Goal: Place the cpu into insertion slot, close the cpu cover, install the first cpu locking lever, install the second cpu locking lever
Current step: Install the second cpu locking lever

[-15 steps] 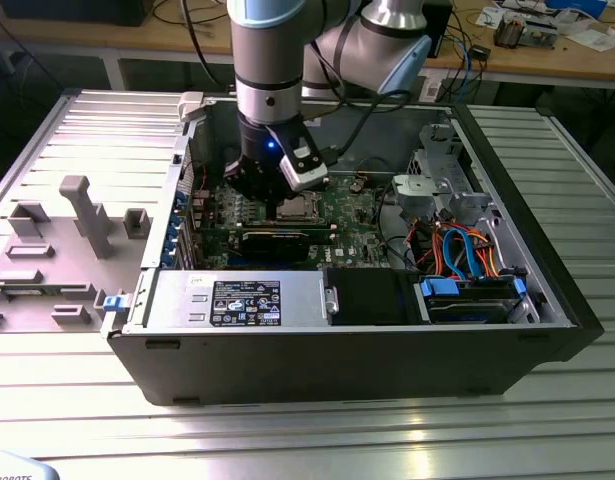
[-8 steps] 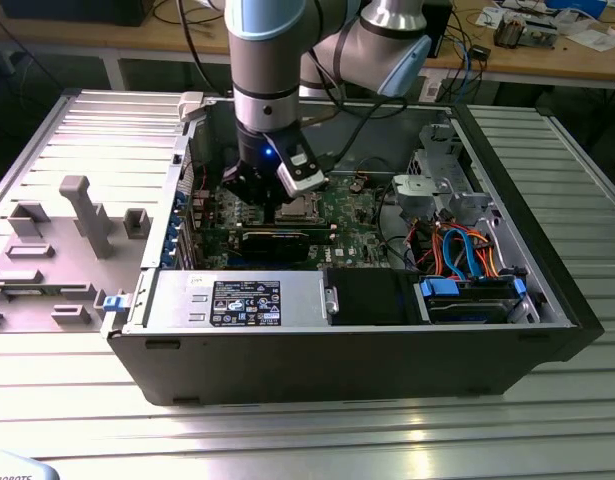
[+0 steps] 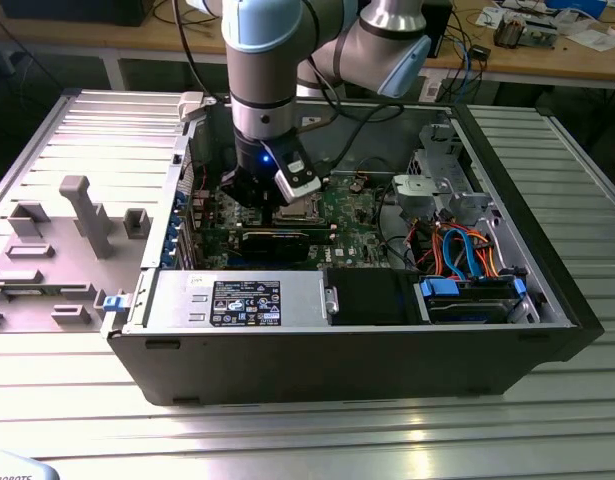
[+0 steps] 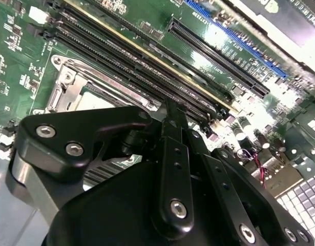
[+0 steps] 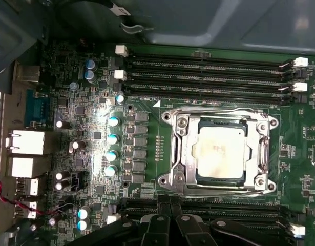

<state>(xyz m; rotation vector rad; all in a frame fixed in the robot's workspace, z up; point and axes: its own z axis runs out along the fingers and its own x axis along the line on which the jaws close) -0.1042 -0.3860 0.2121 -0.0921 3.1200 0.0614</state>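
An open computer case (image 3: 547, 300) lies on a ribbed metal table (image 3: 287, 430), wooden benches (image 3: 547, 55) behind. Inside, on the green motherboard (image 5: 147, 102), the cpu (image 5: 221, 152) sits in the insertion slot (image 5: 184, 169) with the cpu cover (image 5: 262, 148) down around it, beside the memory slots (image 5: 208, 69). The gripper (image 3: 255, 190) hangs just above the board; its fingers are shut on nothing.

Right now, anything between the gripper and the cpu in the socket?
Nothing visible. In the first wrist view the cpu sits in the insertion slot with the cpu cover framing it, its top bare. The gripper sits beside the socket over the memory slots, with no cable or part between them.
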